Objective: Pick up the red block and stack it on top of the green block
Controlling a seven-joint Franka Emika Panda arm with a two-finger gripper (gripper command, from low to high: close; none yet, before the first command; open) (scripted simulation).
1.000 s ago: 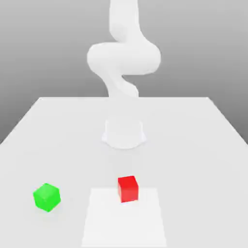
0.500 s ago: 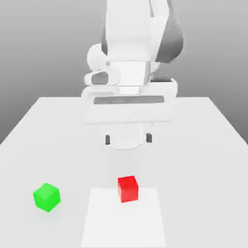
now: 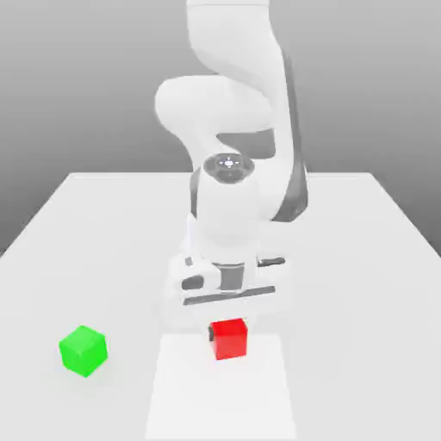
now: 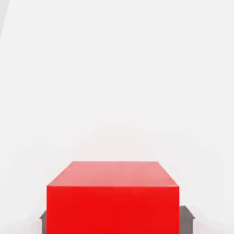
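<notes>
Evidently, the gripper [image 3: 229, 334] is at the red block [image 3: 230, 340], its grip impossible to tell; the likely rigid cube should suit 2 opposite sides, held squarely.

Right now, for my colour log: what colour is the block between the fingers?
Red; the block shows best in the hand view.

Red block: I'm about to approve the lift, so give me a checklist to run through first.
- Jaws at the red block, one on each side: ok.
- Grip firm enough to lift: cannot tell.
- Green block standing apart from the red one, at the exterior view's left: ok.
- Green block's top free to stack on: ok.
- Red block on top of the green block: not ok, it is over the white patch.
</notes>
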